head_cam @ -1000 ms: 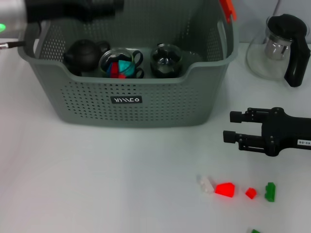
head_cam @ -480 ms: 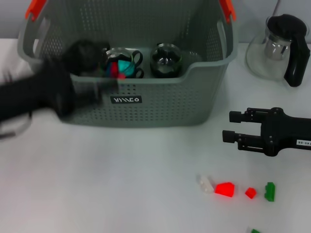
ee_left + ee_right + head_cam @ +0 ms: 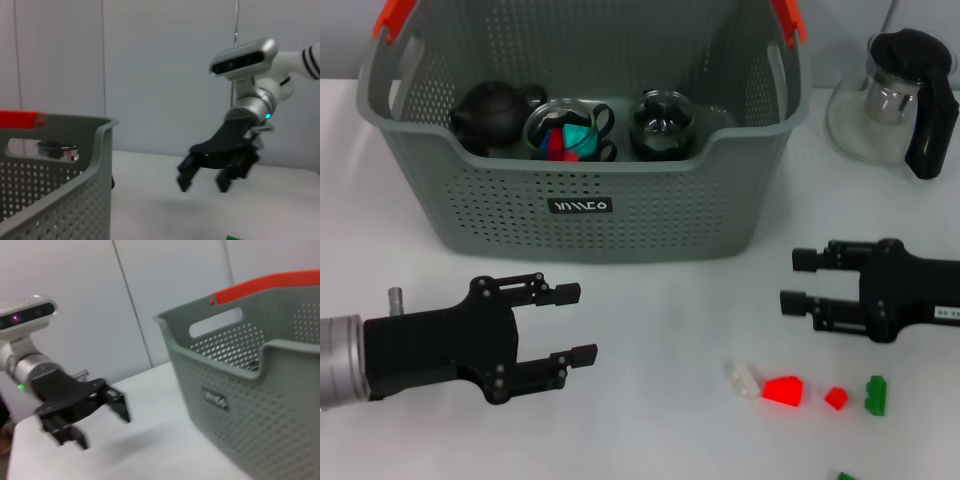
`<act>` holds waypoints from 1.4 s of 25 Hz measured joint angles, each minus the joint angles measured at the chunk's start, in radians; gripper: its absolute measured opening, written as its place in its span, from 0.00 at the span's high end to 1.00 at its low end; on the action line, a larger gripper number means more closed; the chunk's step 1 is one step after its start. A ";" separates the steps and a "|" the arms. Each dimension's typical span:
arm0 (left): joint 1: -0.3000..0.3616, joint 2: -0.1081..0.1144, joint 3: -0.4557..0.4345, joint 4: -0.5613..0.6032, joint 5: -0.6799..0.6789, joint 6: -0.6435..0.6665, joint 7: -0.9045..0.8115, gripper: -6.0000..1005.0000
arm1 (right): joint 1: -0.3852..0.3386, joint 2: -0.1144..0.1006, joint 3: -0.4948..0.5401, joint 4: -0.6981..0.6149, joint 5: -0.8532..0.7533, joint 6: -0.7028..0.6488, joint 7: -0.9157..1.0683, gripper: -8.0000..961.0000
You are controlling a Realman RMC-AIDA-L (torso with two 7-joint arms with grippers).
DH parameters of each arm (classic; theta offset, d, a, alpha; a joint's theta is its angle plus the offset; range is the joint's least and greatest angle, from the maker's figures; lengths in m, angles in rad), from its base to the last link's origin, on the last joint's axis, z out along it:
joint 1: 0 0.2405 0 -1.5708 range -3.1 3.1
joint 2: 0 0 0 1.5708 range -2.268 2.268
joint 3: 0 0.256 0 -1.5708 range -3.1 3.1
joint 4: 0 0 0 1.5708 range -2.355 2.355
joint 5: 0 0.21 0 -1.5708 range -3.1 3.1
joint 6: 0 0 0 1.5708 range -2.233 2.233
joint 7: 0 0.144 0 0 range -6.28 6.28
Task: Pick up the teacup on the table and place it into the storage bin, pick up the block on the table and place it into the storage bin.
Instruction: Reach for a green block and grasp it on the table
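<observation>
Grey perforated plastic, the storage bin (image 3: 620,215) is sitting at the back of the white desk (image 3: 650,420), holding a black teapot (image 3: 492,112) and 2 glass teacups (image 3: 568,130). In front of the bin, the left claw (image 3: 570,325) is hovering spread and empty. The right claw (image 3: 798,280), also spread, is hanging beside the bin, above a red block (image 3: 783,390).

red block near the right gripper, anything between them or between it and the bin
Nothing visible stands between the right gripper and the red block: bare table lies there. Toward the storage bin, only its front wall must be cleared. A clear block touches the red one's side.
</observation>
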 joint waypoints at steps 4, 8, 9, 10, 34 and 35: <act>-0.004 -0.007 -0.004 -0.021 -0.002 -0.025 0.004 0.37 | -0.001 -0.012 0.005 -0.068 -0.098 -0.091 0.073 0.33; -0.013 -0.011 -0.009 -0.045 -0.010 -0.055 0.005 0.37 | 0.010 -0.025 0.001 -0.273 -0.249 -0.178 0.324 0.33; -0.016 -0.012 -0.009 -0.049 -0.012 -0.060 0.005 0.37 | 0.010 -0.025 0.001 -0.273 -0.249 -0.178 0.324 0.33; -0.020 -0.013 -0.010 -0.055 -0.013 -0.065 0.005 0.37 | 0.020 -0.025 0.001 -0.326 -0.295 -0.200 0.375 0.33; -0.045 -0.019 -0.074 -0.119 -0.037 -0.100 0.009 0.37 | 0.204 0.058 -0.398 -0.502 -0.773 -0.177 0.708 0.33; -0.046 -0.018 -0.074 -0.120 -0.037 -0.110 0.006 0.37 | 0.201 0.058 -0.412 -0.503 -0.773 -0.169 0.714 0.33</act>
